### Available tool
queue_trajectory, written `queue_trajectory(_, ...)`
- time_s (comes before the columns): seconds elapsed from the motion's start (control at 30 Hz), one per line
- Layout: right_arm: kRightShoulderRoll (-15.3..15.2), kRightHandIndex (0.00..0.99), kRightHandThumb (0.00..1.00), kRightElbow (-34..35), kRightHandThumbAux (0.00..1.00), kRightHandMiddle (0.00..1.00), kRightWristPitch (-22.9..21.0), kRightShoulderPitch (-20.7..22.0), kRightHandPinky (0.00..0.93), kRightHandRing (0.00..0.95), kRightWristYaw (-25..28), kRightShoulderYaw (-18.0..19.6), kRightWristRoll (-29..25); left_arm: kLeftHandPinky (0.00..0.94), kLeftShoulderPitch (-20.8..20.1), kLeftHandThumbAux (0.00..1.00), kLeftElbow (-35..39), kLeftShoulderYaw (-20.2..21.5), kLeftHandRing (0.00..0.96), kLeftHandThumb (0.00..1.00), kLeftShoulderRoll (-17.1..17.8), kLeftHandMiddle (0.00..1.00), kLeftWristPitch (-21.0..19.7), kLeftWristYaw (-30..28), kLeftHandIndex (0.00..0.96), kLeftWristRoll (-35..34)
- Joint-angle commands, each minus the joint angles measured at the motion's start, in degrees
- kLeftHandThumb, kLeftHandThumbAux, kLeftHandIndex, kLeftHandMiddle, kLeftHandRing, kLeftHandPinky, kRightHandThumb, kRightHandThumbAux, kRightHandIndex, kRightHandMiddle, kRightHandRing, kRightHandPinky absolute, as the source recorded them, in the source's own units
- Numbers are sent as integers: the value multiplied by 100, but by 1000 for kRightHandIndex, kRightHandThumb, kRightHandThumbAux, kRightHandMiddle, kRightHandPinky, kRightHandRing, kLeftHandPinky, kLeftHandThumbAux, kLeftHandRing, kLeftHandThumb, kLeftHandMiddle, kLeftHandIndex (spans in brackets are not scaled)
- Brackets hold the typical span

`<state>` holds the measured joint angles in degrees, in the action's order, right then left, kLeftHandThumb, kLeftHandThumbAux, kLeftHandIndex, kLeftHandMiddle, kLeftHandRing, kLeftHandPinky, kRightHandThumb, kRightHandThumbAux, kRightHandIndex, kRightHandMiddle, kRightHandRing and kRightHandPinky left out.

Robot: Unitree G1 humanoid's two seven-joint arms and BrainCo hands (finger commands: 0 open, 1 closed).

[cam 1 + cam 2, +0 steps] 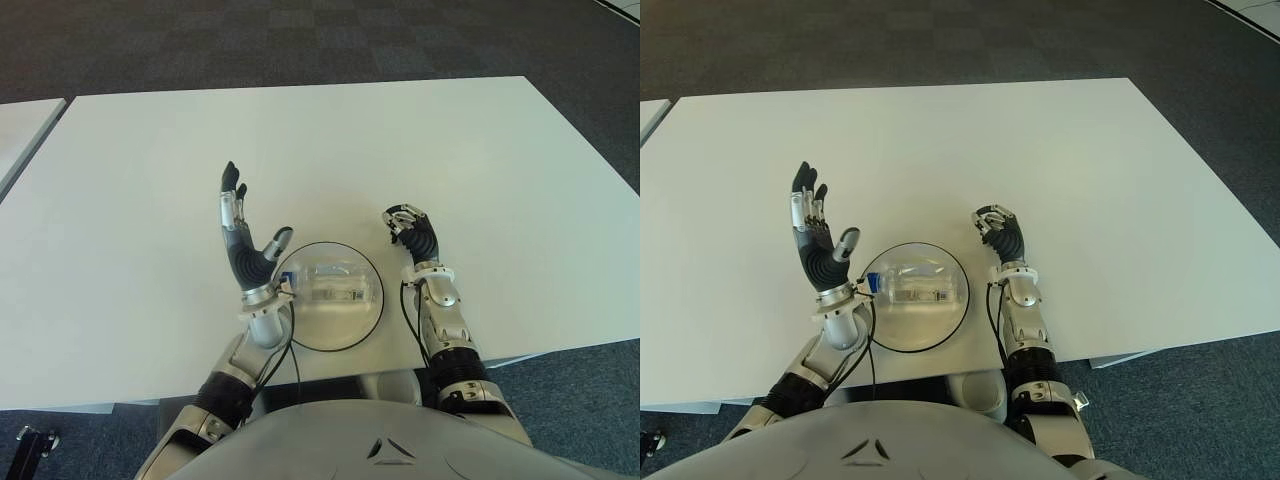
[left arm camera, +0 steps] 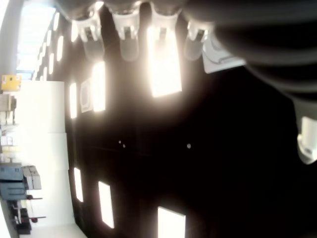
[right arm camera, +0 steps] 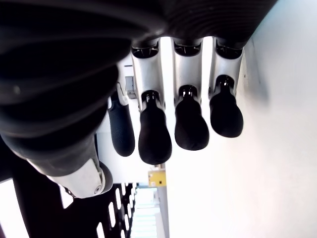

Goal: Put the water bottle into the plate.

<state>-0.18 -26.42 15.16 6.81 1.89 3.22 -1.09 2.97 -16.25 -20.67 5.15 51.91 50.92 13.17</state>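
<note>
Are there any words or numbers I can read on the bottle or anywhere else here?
None can be read.
Water bottle, lying in the plate: it has a label, but the print is too small to read.
Table: no writing.
Left hand and right hand: no readable marks.
Yellow sign in the left wrist view: too blurred to read.

text: none legible | water bottle [image 1: 334, 281] label: too small to read
</note>
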Motion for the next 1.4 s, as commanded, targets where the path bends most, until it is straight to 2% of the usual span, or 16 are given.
queue_trajectory(0.03, 26, 439, 704, -69, 727, 768, -156, -96, 741, 753, -71, -27, 37, 0, 164, 533, 353, 95, 0, 131, 29, 2, 292, -1631, 0, -2896)
queue_trajectory(0.1, 36, 439, 703, -63, 727, 766, -178, -96, 737, 752, -94, -31, 48, 31, 256, 621, 571, 152, 0, 151, 28, 32, 85, -1961, 17, -3462)
queue_trajectory(0.27, 39, 438, 703, -55, 727, 762, -173, -99, 735, 749, -114, -38, 57, 151, 497, 774, 897, 360, 67, 192, -9, 108, -327, -2364, 111, -4059)
queue_trajectory(0.43, 26, 439, 704, -33, 727, 768, -184, -103, 757, 756, -133, -45, 80, 278, 794, 804, 1219, 620, 170, 253, 23, 189, -752, -2616, 206, -4371)
queue_trajectory(0.47, 24, 439, 704, -30, 727, 767, -189, -104, 751, 755, -131, -47, 81, 332, 827, 813, 1268, 688, 228, 263, 3, 223, -851, -2657, 232, -4405)
queue_trajectory(0.63, 9, 439, 704, -54, 727, 766, -188, -96, 738, 753, -120, -50, 77, 442, 991, 838, 1420, 1153, 360, 286, -141, 324, -1377, -2955, 311, -4525)
queue_trajectory(0.77, 9, 438, 703, -62, 727, 763, -178, -99, 728, 748, -107, -53, 66, 478, 1070, 843, 1320, 1572, 423, 308, -298, 399, -1674, -3230, 371, -4509)
queue_trajectory(0.8, 10, 438, 703, -62, 727, 762, -175, -100, 727, 747, -107, -54, 65, 487, 1078, 797, 1277, 1663, 440, 447, -339, 425, -1721, -3293, 390, -4479)
queue_trajectory(0.83, 11, 438, 703, -60, 728, 762, -175, -102, 726, 747, -108, -56, 65, 493, 1076, 768, 1222, 1746, 451, 537, -376, 442, -1752, -3359, 402, -4438)
queue_trajectory(0.87, 7, 438, 703, -56, 728, 761, -177, -103, 725, 746, -104, -54, 63, 504, 1075, 749, 1193, 1817, 464, 595, -423, 463, -1784, -3417, 411, -4397)
queue_trajectory(0.93, 3, 438, 703, -43, 728, 761, -195, -108, 725, 746, -100, -56, 61, 522, 1053, 732, 1085, 1954, 486, 647, -469, 493, -1837, -3544, 420, -4257)
queue_trajectory(1.2, 3, 438, 704, -29, 727, 763, -222, -107, 730, 749, -66, -56, 29, 580, 994, 711, 898, 2331, 566, 702, -452, 575, -2179, -3871, 435, -3617)
queue_trajectory(1.4, -1, 438, 703, -63, 727, 764, -188, -95, 735, 750, -39, -46, 20, 610, 1027, 710, 805, 2492, 601, 704, -196, 613, -2541, -4218, 436, -3137)
